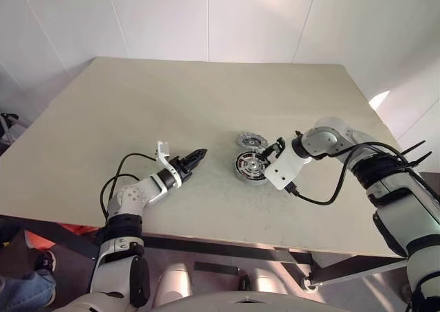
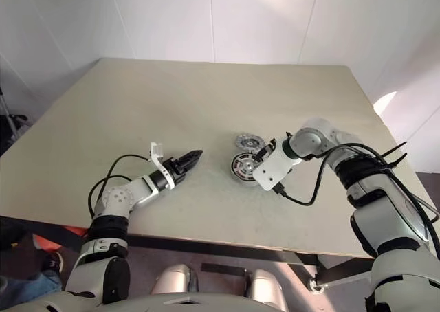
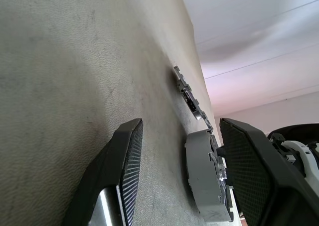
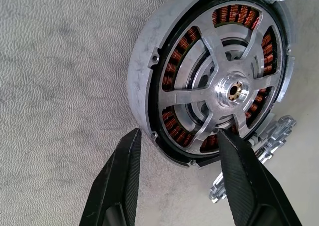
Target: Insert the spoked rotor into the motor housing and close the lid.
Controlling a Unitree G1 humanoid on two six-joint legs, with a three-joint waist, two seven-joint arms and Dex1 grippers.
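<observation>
Straddling motor housing [image 4: 209, 76] rim, right pincer [image 4: 177, 156], copper windings close-up

A bare robotics test room or lab is showing here. A large plain beige table [image 1: 172, 119] is standing against smooth white panelled walls [image 1: 206, 16], with nothing homely around it. Black cables [image 1: 330, 188] are trailing over the tabletop, and loose motor parts [image 1: 250, 166] are lying on it. A person's shoe [image 1: 45, 260] is showing beside the table.
</observation>
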